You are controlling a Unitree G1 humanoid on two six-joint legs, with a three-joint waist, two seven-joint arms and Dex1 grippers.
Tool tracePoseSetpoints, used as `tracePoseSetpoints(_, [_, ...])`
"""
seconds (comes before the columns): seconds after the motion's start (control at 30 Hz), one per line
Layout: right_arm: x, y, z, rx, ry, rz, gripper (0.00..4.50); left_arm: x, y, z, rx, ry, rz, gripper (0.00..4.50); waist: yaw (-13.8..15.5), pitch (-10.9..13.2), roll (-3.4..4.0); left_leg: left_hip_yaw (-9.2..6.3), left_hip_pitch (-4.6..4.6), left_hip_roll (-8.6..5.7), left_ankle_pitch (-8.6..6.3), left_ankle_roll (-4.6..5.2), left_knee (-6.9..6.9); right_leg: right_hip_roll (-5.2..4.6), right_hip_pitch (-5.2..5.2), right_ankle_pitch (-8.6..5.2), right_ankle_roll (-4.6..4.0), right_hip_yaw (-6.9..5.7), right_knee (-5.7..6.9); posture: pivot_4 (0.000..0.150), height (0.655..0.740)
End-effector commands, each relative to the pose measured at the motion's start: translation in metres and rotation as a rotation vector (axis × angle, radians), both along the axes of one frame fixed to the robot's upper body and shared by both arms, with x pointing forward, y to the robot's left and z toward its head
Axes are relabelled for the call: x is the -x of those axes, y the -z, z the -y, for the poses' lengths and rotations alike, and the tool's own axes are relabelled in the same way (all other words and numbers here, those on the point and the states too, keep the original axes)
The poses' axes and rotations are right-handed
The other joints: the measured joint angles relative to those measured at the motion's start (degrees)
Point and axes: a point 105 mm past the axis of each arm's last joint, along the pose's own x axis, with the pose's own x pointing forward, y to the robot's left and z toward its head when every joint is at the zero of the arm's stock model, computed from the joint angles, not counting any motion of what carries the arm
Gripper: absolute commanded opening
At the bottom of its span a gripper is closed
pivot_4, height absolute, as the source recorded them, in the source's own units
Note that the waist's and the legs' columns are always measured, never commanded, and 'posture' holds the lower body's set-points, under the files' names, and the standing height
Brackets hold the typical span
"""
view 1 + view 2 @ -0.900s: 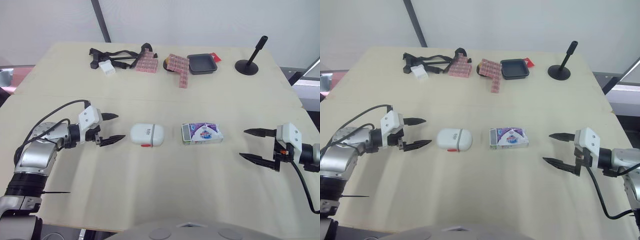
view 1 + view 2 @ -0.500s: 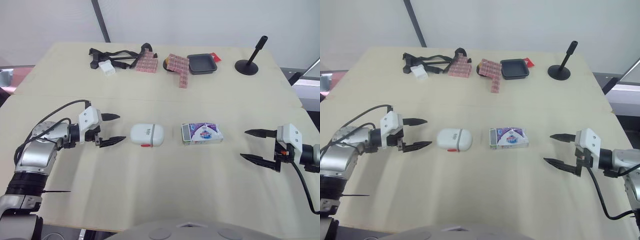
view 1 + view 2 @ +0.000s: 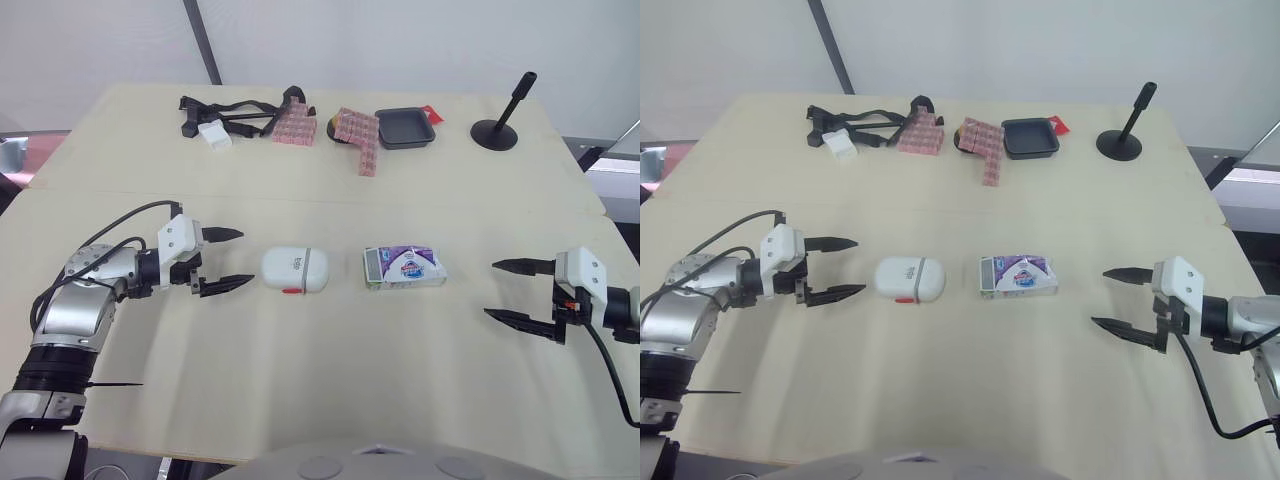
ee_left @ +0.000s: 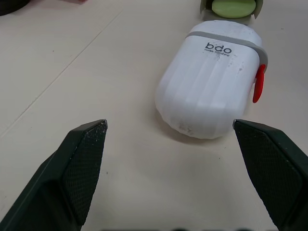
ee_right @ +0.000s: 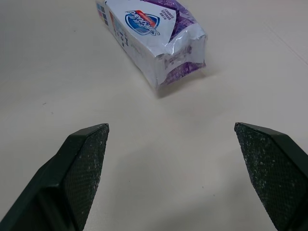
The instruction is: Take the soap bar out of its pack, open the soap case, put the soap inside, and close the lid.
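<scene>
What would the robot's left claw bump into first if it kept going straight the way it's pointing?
Most likely the white soap case. The left gripper, open, points along the table straight at it, not yet touching. The soap pack lies farther along roughly the same line.

The soap case (image 3: 294, 269) is a white, rounded oblong with a grey band and a red clasp (image 4: 258, 84), lying flat with its lid shut. Near it on its right lies the purple-and-white soap pack (image 3: 404, 267), its crumpled end turned away. The end facing the case is open on the pale green soap bar (image 4: 234, 6).
</scene>
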Motion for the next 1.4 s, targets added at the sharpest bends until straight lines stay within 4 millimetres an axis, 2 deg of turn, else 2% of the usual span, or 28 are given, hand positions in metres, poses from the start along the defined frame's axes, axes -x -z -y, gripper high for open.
tracePoseSetpoints(0.03, [-0.011,-0.017,-0.002,0.117,-0.108,0.023,4.5,0.012,-0.018,0.003,0.067,0.089,0.071,4.48,-0.3,0.0,0.03,0.04,-0.01,-0.01,0.01,0.0,0.02,0.0,-0.06,0.0,0.0,0.05,0.04,0.15,0.74])
tracePoseSetpoints(0.23, [-0.018,-0.025,-0.019,0.192,-0.237,-0.039,4.5,0.028,-0.025,0.016,0.172,0.091,0.105,4.48,0.0,0.0,0.06,0.06,-0.02,0.05,-0.06,0.16,0.01,0.02,-0.09,-0.04,-0.07,-0.04,0.13,0.15,0.74])
tracePoseSetpoints(0.43, [-0.029,-0.034,-0.041,0.226,-0.322,-0.049,4.5,0.049,-0.017,0.024,0.213,0.081,0.09,4.48,0.3,-0.1,0.11,0.06,-0.06,0.07,-0.06,0.17,0.06,0.0,-0.25,-0.04,-0.07,-0.12,0.15,0.15,0.74])
tracePoseSetpoints(0.53, [-0.033,-0.037,-0.047,0.244,-0.34,-0.052,4.5,0.056,-0.02,0.029,0.228,0.089,0.092,4.48,0.5,-0.1,0.1,0.07,-0.04,0.11,-0.06,0.17,0.06,0.01,-0.25,-0.04,-0.07,-0.15,0.16,0.15,0.74])
tracePoseSetpoints(0.73, [-0.044,-0.047,-0.064,0.266,-0.382,-0.023,4.5,0.07,-0.012,0.038,0.249,0.082,0.054,4.48,0.4,-0.1,0.16,0.06,-0.03,0.13,-0.03,0.13,0.1,0.02,-0.26,-0.04,-0.08,-0.19,0.15,0.15,0.74])
tracePoseSetpoints(1.13, [-0.056,-0.034,-0.088,0.319,-0.455,-0.004,4.5,0.084,-0.009,0.05,0.269,0.092,0.025,4.48,-0.1,-0.1,0.17,0.07,-0.04,0.14,0.06,-0.04,0.1,0.03,-0.29,-0.04,-0.07,-0.2,0.17,0.15,0.74])
tracePoseSetpoints(1.4, [-0.063,-0.033,-0.09,0.364,-0.48,0.032,4.5,0.09,-0.003,0.052,0.272,0.055,0.003,4.48,-0.2,-0.1,0.17,0.08,-0.04,0.14,0.07,-0.06,0.1,0.02,-0.28,-0.04,-0.07,-0.2,0.18,0.15,0.74])
